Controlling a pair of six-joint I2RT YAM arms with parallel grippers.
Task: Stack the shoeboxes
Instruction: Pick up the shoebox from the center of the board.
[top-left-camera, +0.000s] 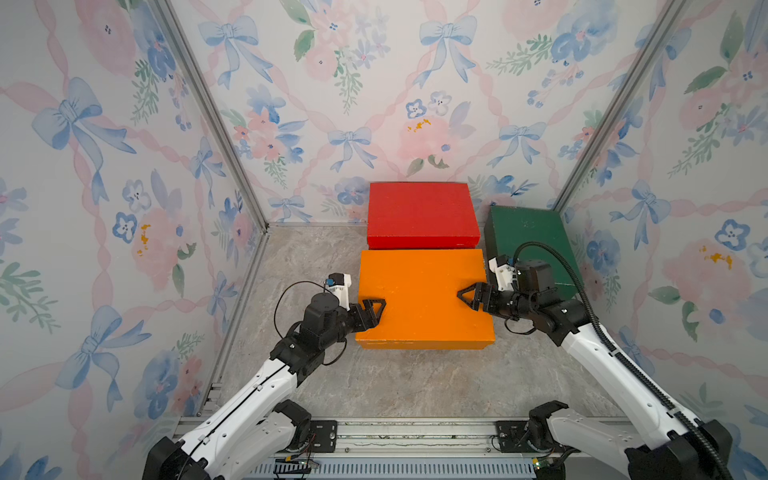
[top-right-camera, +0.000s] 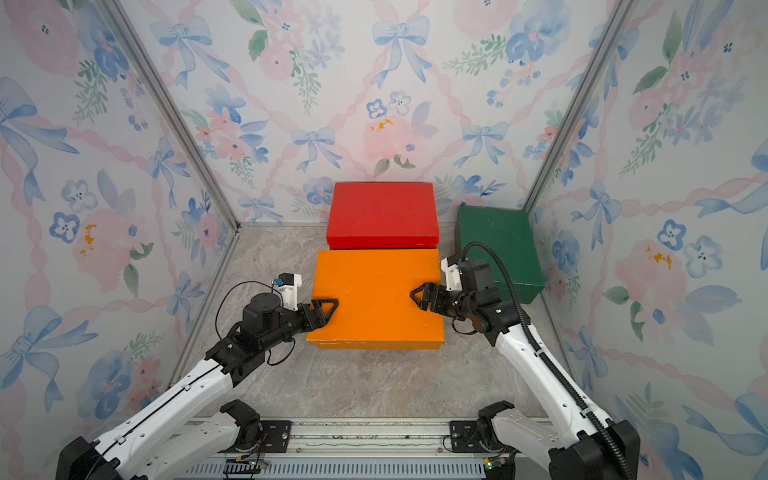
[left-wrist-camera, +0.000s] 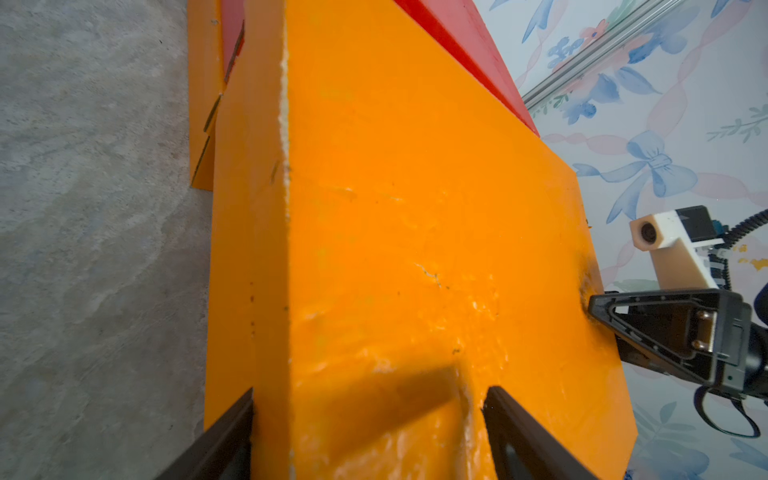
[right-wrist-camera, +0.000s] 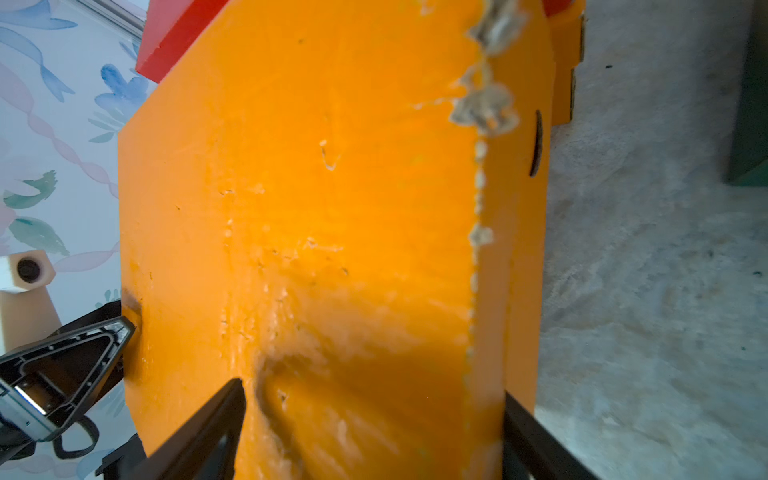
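1. A large orange cardboard shoebox (top-left-camera: 424, 295) (top-right-camera: 376, 295), lid on, is over the middle of the grey marbled tabletop (top-left-camera: 415, 382), its long sides running across the scene in both top views.
2. The left fingers (top-left-camera: 367, 307) are clamped on its left short edge and the right fingers (top-left-camera: 462, 294) on its right short edge. From above, only the upper finger of each pair shows, lying flat on the lid.
3. The left wrist view adds what the top views hide. One finger (left-wrist-camera: 523, 432) lies over the lid and its partner sits low on the side wall, with the box's edge between them.
4. The right wrist view shows the same for the right pair (right-wrist-camera: 199, 436), beside a chipped, flaking lid edge.
5. The box is clear of the tabletop.
6. Just behind it stands a red lidded box (top-left-camera: 422, 212).
7. Only the wrist views reveal a second orange box (left-wrist-camera: 203, 104) (right-wrist-camera: 565, 62) beneath the red one.
8. A dark green lidded box (top-left-camera: 528, 245) stands at the right rear, apart from the held box and partly behind the right arm.
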